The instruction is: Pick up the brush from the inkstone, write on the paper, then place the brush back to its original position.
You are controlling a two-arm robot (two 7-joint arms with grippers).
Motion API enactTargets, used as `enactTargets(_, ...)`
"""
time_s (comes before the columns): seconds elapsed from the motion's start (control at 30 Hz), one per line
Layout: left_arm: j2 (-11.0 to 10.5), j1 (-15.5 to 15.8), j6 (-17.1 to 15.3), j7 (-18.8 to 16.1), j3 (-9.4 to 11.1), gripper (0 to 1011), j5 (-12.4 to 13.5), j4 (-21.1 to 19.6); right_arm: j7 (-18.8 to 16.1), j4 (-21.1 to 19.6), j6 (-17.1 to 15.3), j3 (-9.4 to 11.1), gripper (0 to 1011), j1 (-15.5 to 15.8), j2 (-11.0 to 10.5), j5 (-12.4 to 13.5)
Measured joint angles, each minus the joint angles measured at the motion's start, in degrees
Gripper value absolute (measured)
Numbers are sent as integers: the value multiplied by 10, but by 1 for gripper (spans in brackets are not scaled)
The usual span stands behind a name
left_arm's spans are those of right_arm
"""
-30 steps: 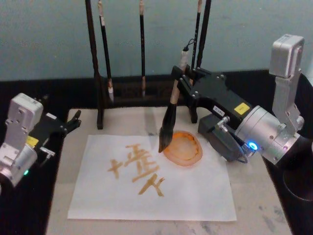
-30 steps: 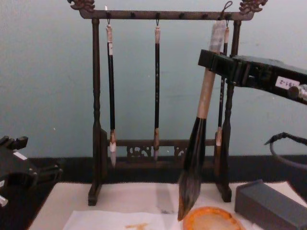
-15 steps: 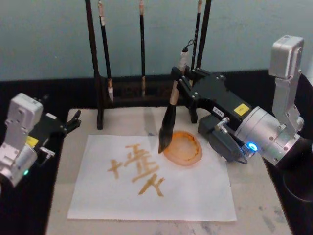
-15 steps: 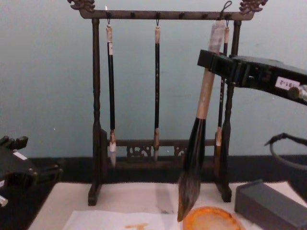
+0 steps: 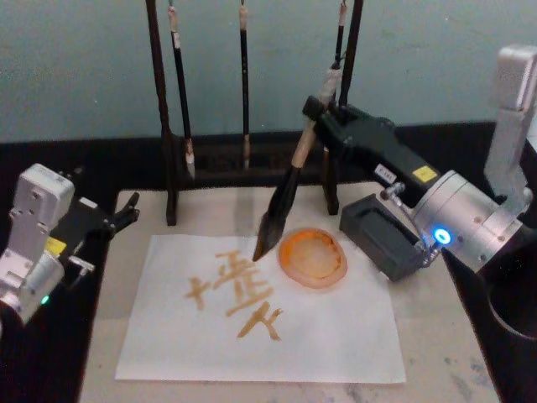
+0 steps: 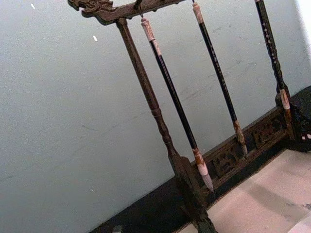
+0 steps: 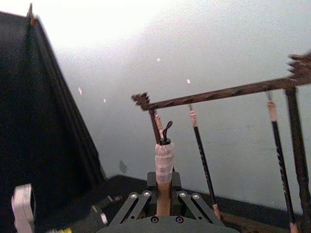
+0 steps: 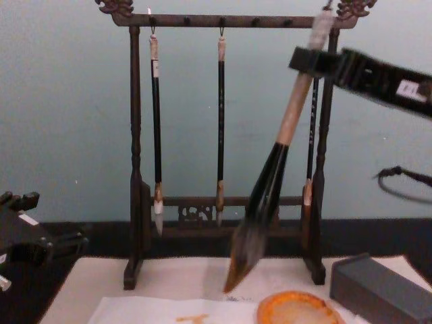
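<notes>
My right gripper is shut on the pale upper handle of the brush, high in front of the rack. The brush leans, and its dark tuft tip hangs just above the paper's far edge, left of the round orange inkstone. The paper carries orange-yellow strokes. In the chest view the brush slants down-left from the gripper, its tuft clear of the inkstone. The right wrist view has the handle clamped between the fingers. My left gripper is parked open at the table's left.
A dark wooden rack with three thin hanging brushes stands along the back. A dark grey rectangular block lies just right of the inkstone. An off-white mat lies under the paper, and the table around it is black.
The right gripper has lifted and tilted the brush. The tuft has swung left, off the inkstone's left rim and over the paper's far edge. The left arm has not moved.
</notes>
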State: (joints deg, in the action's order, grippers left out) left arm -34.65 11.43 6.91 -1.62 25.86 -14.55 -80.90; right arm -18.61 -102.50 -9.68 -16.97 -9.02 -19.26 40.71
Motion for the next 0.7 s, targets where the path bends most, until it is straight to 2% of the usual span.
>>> enactTargets(0.13, 0, 0, 0, 0, 0, 1010, 0, 0, 6, 1, -21, 17, 161, 2, 8, 45)
enactTargets(0.17, 0, 0, 0, 0, 0, 1010, 0, 0, 9, 1, -31, 24, 161, 4, 11, 64)
enactTargets(0.27, 0, 0, 0, 0, 0, 1010, 0, 0, 15, 1, -45, 35, 161, 7, 13, 92)
enactTargets(0.33, 0, 0, 0, 0, 0, 1010, 0, 0, 22, 2, -64, 48, 161, 12, 14, 126)
enactTargets(0.57, 0, 0, 0, 0, 0, 1010, 0, 0, 42, 6, -89, 69, 161, 22, 8, 171)
enactTargets(0.7, 0, 0, 0, 0, 0, 1010, 0, 0, 68, 18, -103, 90, 161, 27, 10, 205)
